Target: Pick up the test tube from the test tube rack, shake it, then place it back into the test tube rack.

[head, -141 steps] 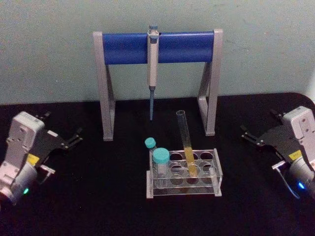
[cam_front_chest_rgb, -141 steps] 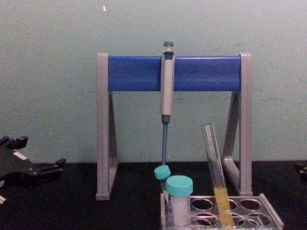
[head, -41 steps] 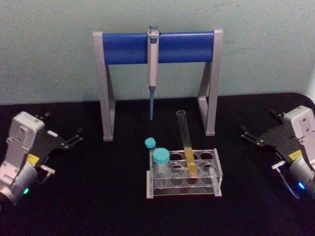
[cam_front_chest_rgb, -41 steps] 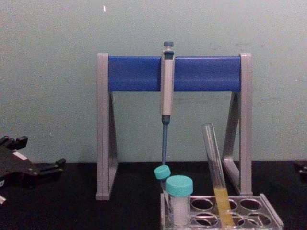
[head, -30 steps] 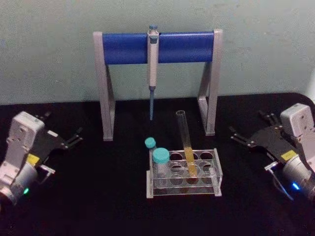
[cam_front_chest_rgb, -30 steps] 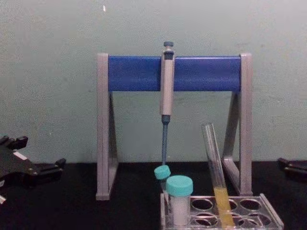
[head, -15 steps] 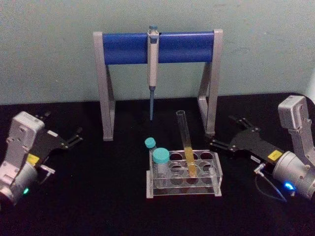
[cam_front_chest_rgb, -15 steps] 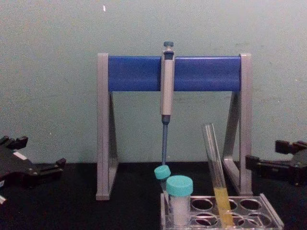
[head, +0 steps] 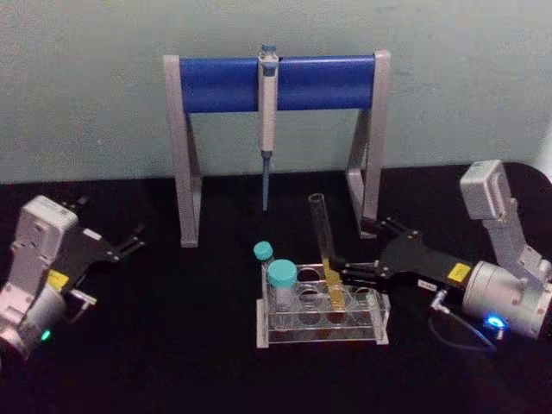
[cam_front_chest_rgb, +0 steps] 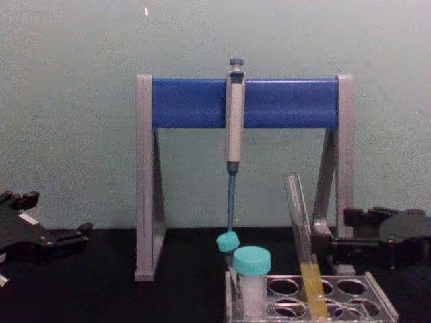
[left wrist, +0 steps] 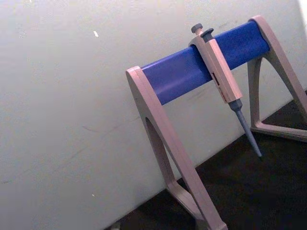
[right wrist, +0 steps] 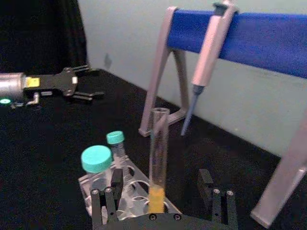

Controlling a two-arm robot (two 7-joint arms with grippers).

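The right claw (head: pixel 343 266) is moving with its fingers spread toward the long clear glass test tube (head: pixel 325 241), which is standing tilted in the low translucent grey plastic rack (head: pixel 321 333). It should be pinching gently above the yellow liquid and then lifting along the tilt. The left claw (head: pixel 129 242) is resting spread at the black surface's (head: pixel 172 354) left.

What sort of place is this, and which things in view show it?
Probably a laboratory bench: a pipette hangs on a grey-and-blue stand, and a test tube of yellow liquid stands in a test tube rack with teal-capped vials.
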